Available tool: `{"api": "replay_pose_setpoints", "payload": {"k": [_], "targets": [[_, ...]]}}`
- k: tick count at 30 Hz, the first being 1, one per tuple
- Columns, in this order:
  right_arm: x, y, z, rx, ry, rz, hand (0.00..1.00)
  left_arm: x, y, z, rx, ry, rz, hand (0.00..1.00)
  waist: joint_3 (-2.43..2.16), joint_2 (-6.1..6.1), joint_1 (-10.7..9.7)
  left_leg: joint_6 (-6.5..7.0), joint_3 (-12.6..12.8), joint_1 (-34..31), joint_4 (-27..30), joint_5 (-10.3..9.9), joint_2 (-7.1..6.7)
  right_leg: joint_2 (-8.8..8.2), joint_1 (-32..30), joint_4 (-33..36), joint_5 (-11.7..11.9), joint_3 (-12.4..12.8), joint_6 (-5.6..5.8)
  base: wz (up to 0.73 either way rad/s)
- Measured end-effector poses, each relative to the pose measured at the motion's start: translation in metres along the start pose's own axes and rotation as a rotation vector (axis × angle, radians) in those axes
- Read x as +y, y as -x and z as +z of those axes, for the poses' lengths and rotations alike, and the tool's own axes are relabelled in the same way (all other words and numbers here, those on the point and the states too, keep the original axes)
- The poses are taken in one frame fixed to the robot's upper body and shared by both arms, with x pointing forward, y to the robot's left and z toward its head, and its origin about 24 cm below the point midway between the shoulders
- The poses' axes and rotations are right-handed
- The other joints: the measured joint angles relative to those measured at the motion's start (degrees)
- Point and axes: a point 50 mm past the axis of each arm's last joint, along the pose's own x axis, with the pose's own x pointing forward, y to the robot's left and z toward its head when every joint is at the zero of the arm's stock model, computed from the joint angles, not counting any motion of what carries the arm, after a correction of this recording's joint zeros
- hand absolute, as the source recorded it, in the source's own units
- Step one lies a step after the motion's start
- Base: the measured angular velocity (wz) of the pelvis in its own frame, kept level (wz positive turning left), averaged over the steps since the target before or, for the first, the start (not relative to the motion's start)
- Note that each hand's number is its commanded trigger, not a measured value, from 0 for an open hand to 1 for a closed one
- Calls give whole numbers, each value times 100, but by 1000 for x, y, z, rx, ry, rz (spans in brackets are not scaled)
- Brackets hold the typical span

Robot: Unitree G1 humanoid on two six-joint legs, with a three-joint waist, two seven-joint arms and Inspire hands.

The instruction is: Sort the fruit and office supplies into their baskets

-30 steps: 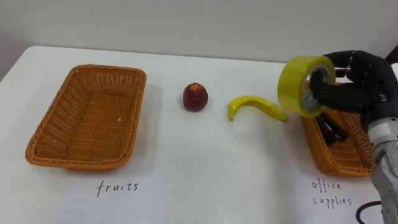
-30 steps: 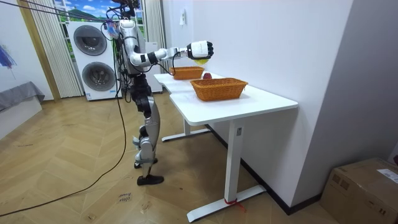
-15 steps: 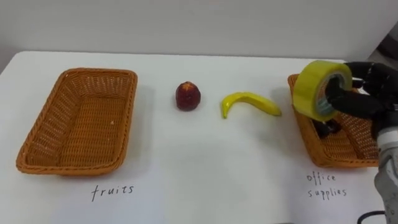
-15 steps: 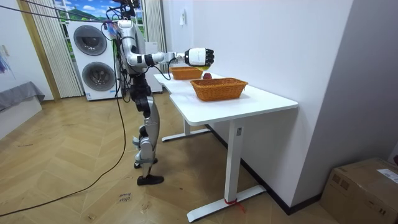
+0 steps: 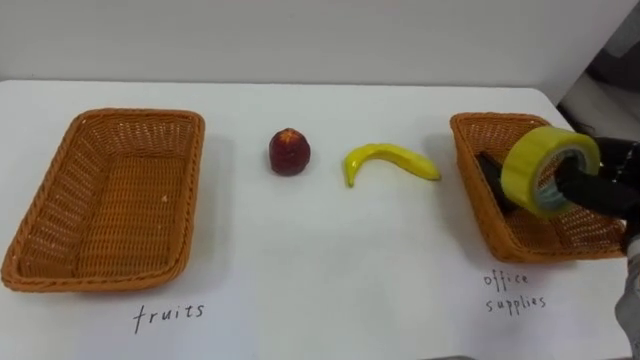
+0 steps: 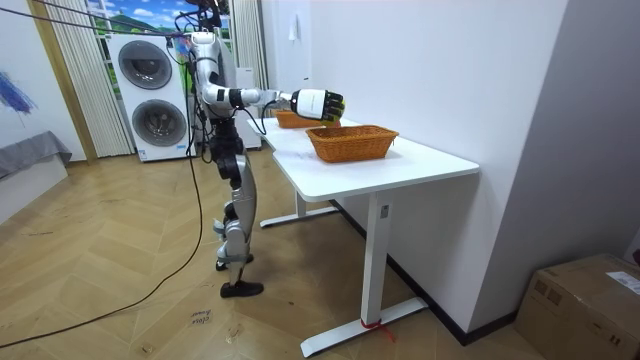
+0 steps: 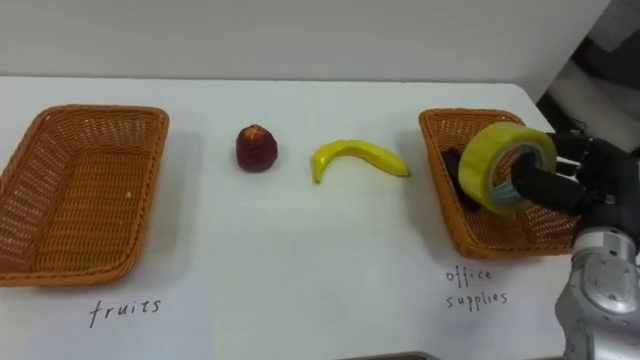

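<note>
Since a second ago I've lowered the tape roll (image 5: 522,168); my right hand (image 7: 575,182), fingers curled through its core, holds it over the supplies basket (image 5: 468,172) at 3 o'clock, ready to drop in. Banana (image 5: 390,160) and apple (image 5: 289,151) wait at 12.

Bright, even light covers the white table (image 5: 330,260); soft, faint shadows hug the banana (image 5: 390,160) and the red fruit (image 5: 289,151); the wall (image 5: 300,40) along the frame's top looks greyer.
</note>
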Motion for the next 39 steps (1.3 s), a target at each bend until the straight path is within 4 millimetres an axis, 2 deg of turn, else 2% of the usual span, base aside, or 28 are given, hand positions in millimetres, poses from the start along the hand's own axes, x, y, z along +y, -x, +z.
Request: {"api": "replay_pose_setpoints", "payload": {"k": [16, 18, 19, 23, 25, 26, 39], "targets": [[-5, 3, -15, 55, 40, -12, 100, 2, 0, 3, -13, 3, 6, 0, 0, 18, 84, 0, -2, 16, -27, 0, 0, 4, 3, -7, 0, 3, 0, 0], [-5, 3, -15, 54, 40, -13, 95, 2, 0, 3, -14, 3, 7, 0, 1, 12, 102, 0, -2, 26, -33, 0, 0, 5, 10, -8, 0, 6, 0, 0], [-5, 3, -15, 55, 40, -13, 91, 2, 0, 3, -14, 3, 8, 0, 3, 10, 104, 0, -2, 28, -34, 0, 0, 5, 12, -8, 0, 6, 0, 0], [-5, 3, -15, 55, 40, -12, 58, 2, 0, 2, -12, 3, 14, 0, 6, 7, 112, 0, -3, 35, -50, 0, -1, 6, 11, -12, 0, 5, 0, 0], [-5, 3, -15, 55, 40, -13, 7, 2, 0, 2, -12, 3, 15, 0, 8, 4, 112, 0, -3, 35, -55, 0, -1, 7, 10, -12, 0, 5, 0, 0], [-5, 3, -15, 55, 40, -13, 2, 3, 0, 2, -12, 3, 16, 0, 9, 2, 112, 0, -3, 35, -56, 0, 0, 7, 10, -12, 0, 5, 0, 0], [-4, 3, -18, 68, 50, -8, 0, 4, 0, 2, -7, 1, 19, 0, 14, -18, 136, 0, -4, 28, -58, 0, 0, 7, 3, -15, 0, 4, 0, 0]]}}
